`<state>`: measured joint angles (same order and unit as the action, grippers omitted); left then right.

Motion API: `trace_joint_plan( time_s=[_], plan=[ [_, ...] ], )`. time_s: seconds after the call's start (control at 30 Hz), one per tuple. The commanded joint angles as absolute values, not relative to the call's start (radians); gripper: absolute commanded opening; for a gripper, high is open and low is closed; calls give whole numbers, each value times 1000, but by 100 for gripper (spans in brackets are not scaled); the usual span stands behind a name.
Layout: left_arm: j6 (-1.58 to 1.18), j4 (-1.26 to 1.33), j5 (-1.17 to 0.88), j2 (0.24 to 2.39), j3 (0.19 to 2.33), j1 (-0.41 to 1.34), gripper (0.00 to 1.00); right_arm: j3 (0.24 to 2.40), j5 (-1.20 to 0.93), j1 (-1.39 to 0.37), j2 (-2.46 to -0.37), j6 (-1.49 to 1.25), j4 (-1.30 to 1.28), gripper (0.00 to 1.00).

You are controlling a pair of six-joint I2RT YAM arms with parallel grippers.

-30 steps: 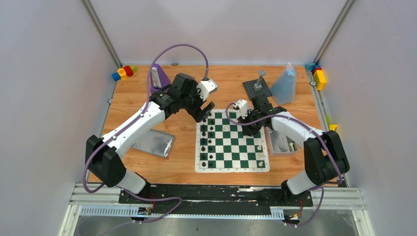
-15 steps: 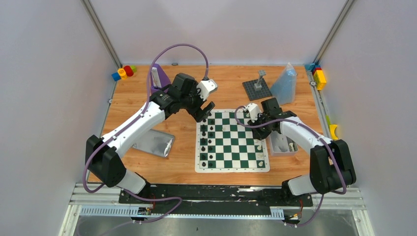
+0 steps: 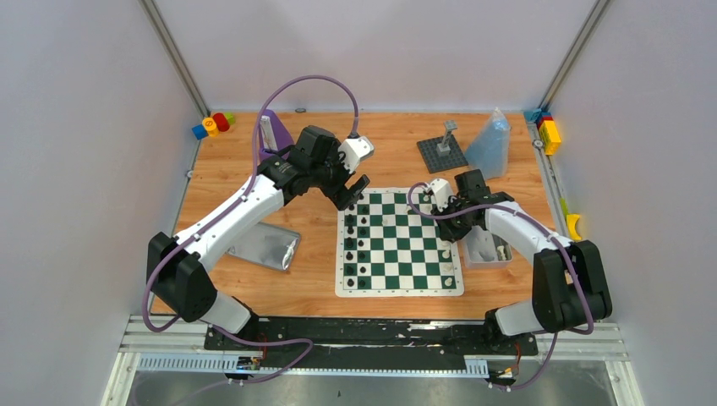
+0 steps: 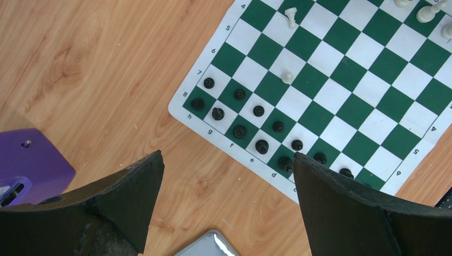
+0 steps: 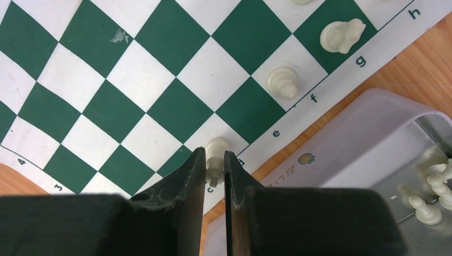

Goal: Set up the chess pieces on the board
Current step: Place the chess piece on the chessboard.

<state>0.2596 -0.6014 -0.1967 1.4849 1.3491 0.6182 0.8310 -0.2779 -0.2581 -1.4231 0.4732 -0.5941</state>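
Chess piece (image 5: 216, 149) pinched by right jaws, unseen overhead.

Wooden table (image 3: 389, 152): board (image 3: 402, 254), tin (image 3: 266, 245), studded plate (image 3: 440, 154), tub (image 3: 484, 247).

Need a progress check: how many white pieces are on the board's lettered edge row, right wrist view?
3: knight on g, f piece beside it, d piece gripped in the right claw. The h square is cropped.

board (image 3: 406, 254): mid-table, straight ahead of you
pieces (image 3: 355, 241): two files along its left edge
tub (image 3: 484, 251): just beside its right edge, spares (image 5: 426, 186) inside
right gripper (image 5: 215, 157): at that edge, one piece (image 5: 217, 145) between its fingers
left gripper (image 4: 226, 157): over the far-left corner
tin (image 3: 266, 245): left of board
plate (image 3: 441, 154): behind board, to your right
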Motion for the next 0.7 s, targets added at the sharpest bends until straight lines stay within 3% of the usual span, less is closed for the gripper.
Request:
trace_joint_plan(
  time_s=[0.0,0.2,0.4,0.67],
  plan=[
    [269,-572,-199,1461,1357,613,98,828,-295,-256,-1419,482,-588,10],
    [271,-573,-198,1462,1355,614,98,825,-302,-255,-1425,476,-588,21],
    [271,-568,-192,1466,1348,613,99,851,-285,-256,-1398,462,-589,49],
    [242,-533,-183,1484,1316,604,99,992,-405,-257,-1397,408,-598,54]
  ],
)
